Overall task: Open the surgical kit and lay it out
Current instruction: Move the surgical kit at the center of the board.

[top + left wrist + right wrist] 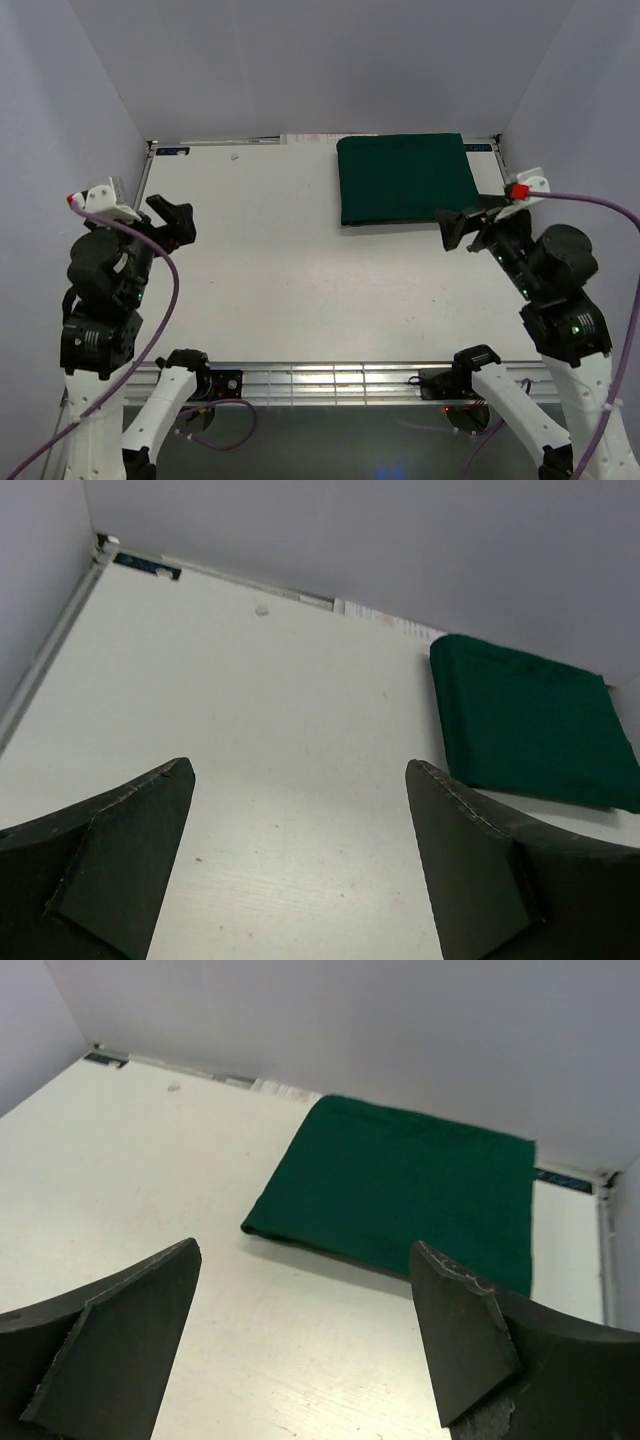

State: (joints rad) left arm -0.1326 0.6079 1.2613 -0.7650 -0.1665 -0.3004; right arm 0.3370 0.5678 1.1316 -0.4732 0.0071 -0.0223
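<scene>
Fingers, left: the left fingers (120, 860) stood spread wide with nothing between them, only bare desk (260, 270) showing in the gap.
Fingers, right: the right fingers (110, 1350) were spread almost as wide and also held nothing.
Left arm position: at the left edge of the overhead frame, hanging above the desk, well apart from the kit.
Right arm position: at the right of the overhead frame, its tips pointing toward the kit's near right corner. The right wrist view showed them above the desk, short of the cloth's near edge and not touching it.
Kit: the surgical kit (408, 178) lay in the upper right of the overhead frame, near the desk's far edge, as a flat dark green rectangle of folded cloth.
Kit contents: hidden; no tray or tool showed.
Cloth detail: a layered fold line ran along the near edge in the right wrist view. Which flap lay on top could not be told.
Step in hand: probably the right arm's approach to take a first flap.
How to do it well: come in low at a corner or free edge, pinch the top layer only, then peel it outward slowly so the bundle does not slide.
Left arm's use: it could press the cloth down while the flap is lifted.
Risk: gripping every layer at once would drag the whole kit.
</scene>
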